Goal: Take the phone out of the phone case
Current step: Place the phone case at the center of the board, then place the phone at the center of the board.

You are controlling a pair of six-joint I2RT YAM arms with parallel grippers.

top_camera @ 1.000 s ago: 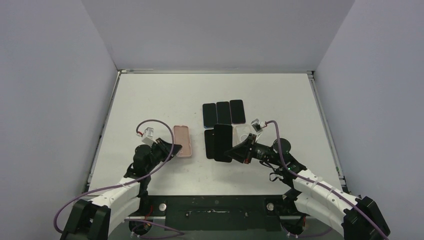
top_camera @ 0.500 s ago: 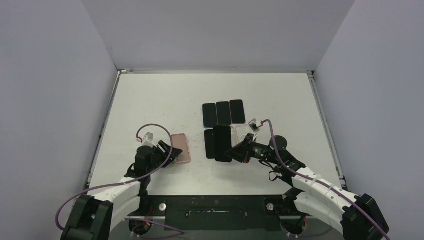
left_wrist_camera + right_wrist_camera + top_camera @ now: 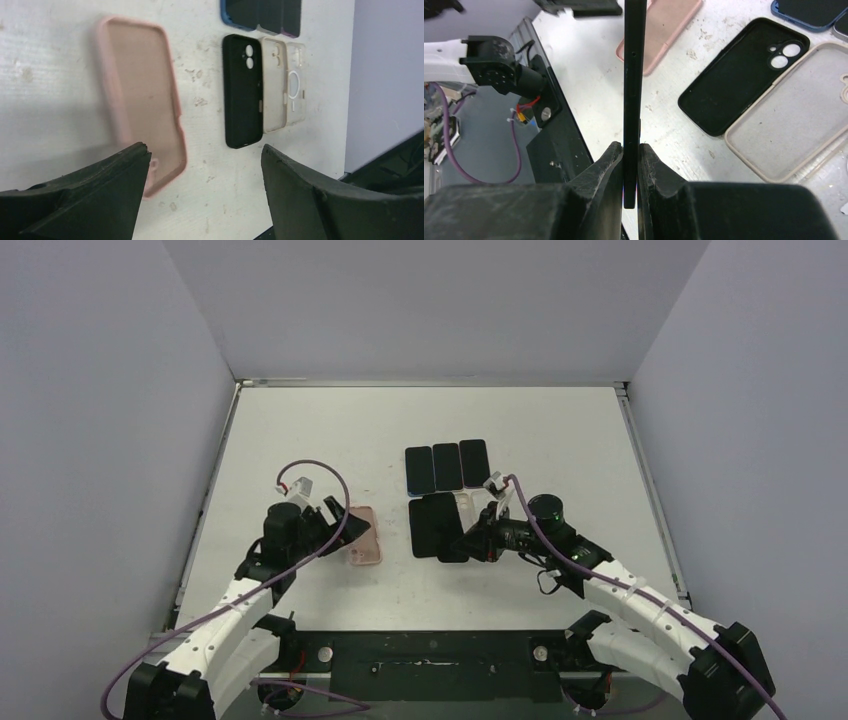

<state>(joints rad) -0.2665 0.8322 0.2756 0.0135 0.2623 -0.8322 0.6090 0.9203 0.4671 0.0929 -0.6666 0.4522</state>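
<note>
Left wrist view: pink case (image 3: 142, 100) smeared by blur, near corner hidden behind left gripper (image 3: 205, 149). Row of phones (image 3: 260, 12) cut by top edge, only lower ends show. Right wrist view: phone (image 3: 634, 75) seen edge-on, faces hidden, top end cut off. Beige case (image 3: 789, 110) runs off right edge. Blue phone (image 3: 809, 10) cropped at top. Top view: phone overlaps black case (image 3: 418, 530) and beige case; case details too small to tell.

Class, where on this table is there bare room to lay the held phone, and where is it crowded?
Bare: the table far left, behind the pink case, and right of the three phones. Crowded: the middle, where the black case and beige case lie beside the phone in the right gripper.
</note>
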